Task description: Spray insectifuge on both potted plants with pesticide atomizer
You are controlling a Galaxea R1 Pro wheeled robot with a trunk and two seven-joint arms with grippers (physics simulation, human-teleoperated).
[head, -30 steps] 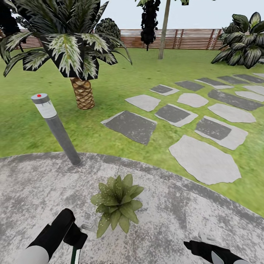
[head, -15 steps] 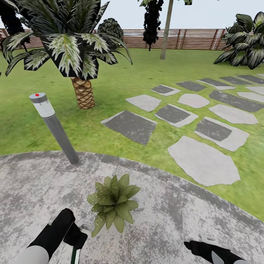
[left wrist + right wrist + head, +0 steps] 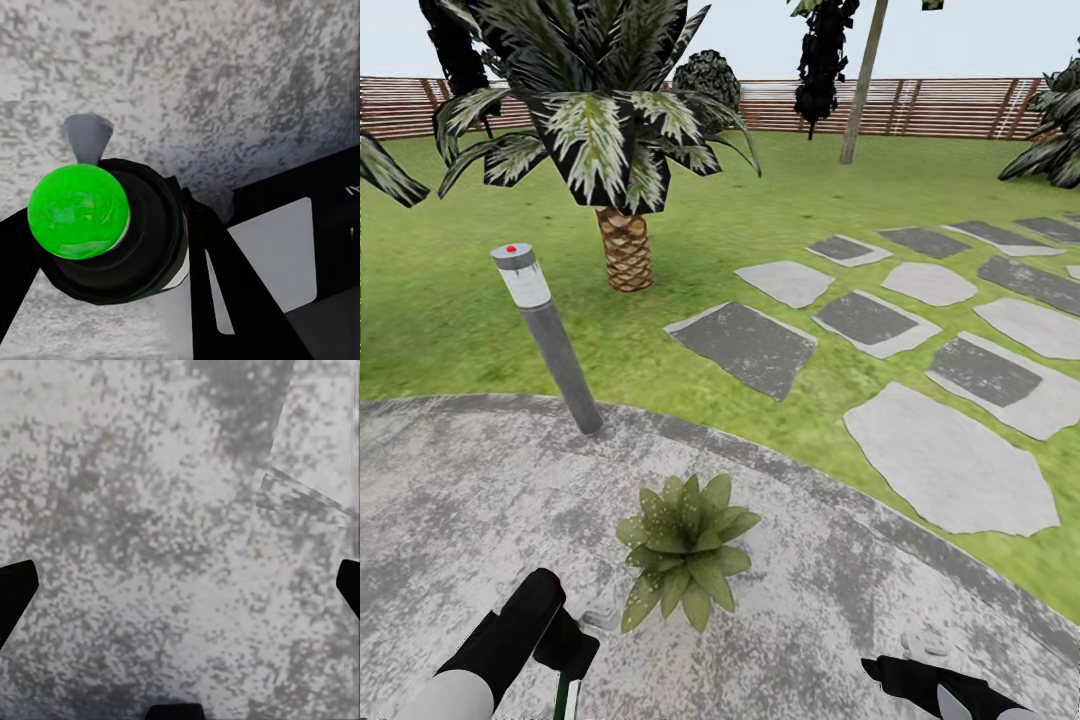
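One potted plant (image 3: 685,555), a low rosette of speckled green leaves, sits on the round grey stone patio (image 3: 450,500) just ahead of me. My left gripper (image 3: 570,660) hangs close to the plant's left side, shut on the pesticide atomizer (image 3: 564,697). In the left wrist view the pesticide atomizer (image 3: 79,211) is a dark cylinder with a bright green round top and a small grey nozzle, held between the black fingers (image 3: 225,292). At the lower right my right gripper (image 3: 920,665) is open over bare patio, its fingertips (image 3: 15,592) wide apart with nothing between them.
A grey lamp post (image 3: 550,340) with a red dot on top leans at the patio's far edge. Behind it stands a palm (image 3: 624,250) on the lawn. Grey stepping stones (image 3: 745,345) run off to the right. A brown slat fence (image 3: 960,108) closes the back.
The whole picture has slid to the right, so the camera has turned left. Both arms keep their places in the view, and the atomizer stays in the left gripper.
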